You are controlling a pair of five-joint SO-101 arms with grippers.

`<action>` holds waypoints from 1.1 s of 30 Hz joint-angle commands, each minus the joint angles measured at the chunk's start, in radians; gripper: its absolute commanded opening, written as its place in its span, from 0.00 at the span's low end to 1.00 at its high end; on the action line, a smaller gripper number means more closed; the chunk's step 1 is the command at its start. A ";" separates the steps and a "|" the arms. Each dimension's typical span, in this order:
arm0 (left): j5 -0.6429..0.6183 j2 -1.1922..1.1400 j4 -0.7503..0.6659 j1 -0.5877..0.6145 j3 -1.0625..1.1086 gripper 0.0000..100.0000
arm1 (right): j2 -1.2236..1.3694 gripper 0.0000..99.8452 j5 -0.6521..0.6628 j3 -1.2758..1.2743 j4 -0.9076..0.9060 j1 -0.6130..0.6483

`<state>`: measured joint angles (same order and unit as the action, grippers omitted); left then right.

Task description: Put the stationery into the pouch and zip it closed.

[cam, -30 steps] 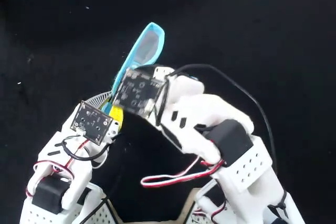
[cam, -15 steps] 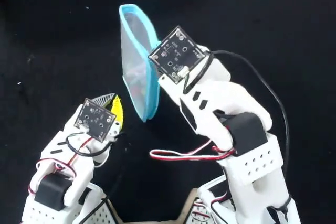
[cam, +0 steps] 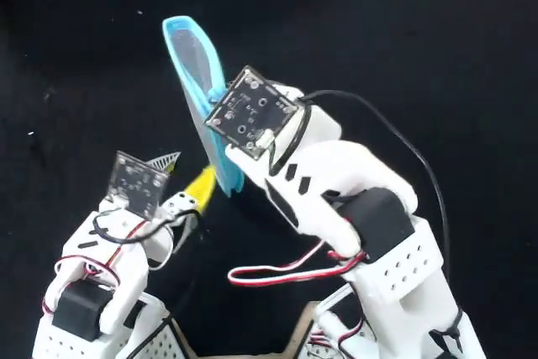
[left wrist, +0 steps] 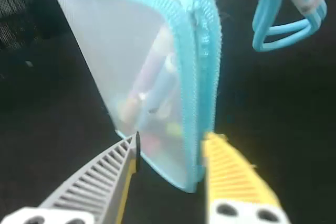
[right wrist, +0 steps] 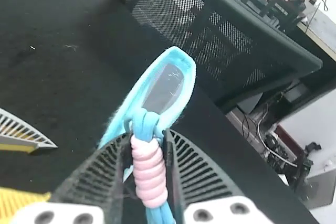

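High view: pouch is up off the table, edge-on, over its middle, a bit toward the left edge. My left gripper sits by its lower end.

Left wrist view: L jaws apart, pouch's bottom corner btwn them; can't tell if touching. Pens show thru the clear side.

Right wrist view: my right gripper is clamped on the pink-wrapped pull cord, w/ the pouch beyond it.

The high camera looked down over the black worktop from above both arms. Wrist cameras sat close behind the left end effector and the right end effector. All three shared the pouch.
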<state>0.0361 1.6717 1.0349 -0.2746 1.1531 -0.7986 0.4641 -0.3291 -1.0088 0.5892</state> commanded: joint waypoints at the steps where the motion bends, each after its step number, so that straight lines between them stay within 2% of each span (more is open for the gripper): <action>1: -0.081 -0.002 -0.008 -0.033 -0.059 0.26 | -0.001 0.01 -0.002 0.085 0.015 0.018; 7: -0.157 0.066 -0.035 -0.159 -0.054 0.26 | 0.104 0.01 -0.002 0.199 -0.014 0.020; 11: -0.157 0.157 -0.144 -0.071 0.025 0.26 | 0.189 0.01 -0.002 0.297 -0.104 0.043; 18: -0.157 0.127 -0.408 0.050 0.193 0.26 | 0.203 0.01 -0.002 0.364 -0.175 0.107; 22: -0.157 0.129 -0.385 0.071 0.191 0.26 | 0.203 0.01 -0.002 0.361 -0.176 0.101; 29: -0.152 0.130 -0.368 0.240 0.193 0.26 | 0.202 0.01 -0.002 0.375 -0.219 0.100; 33: -0.150 0.130 -0.368 0.243 0.191 0.26 | 0.202 0.01 -0.002 0.371 -0.219 0.101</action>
<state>-0.1066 1.8144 0.6636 -0.0506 1.3556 -0.5961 0.4641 -0.0284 -1.2283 0.6828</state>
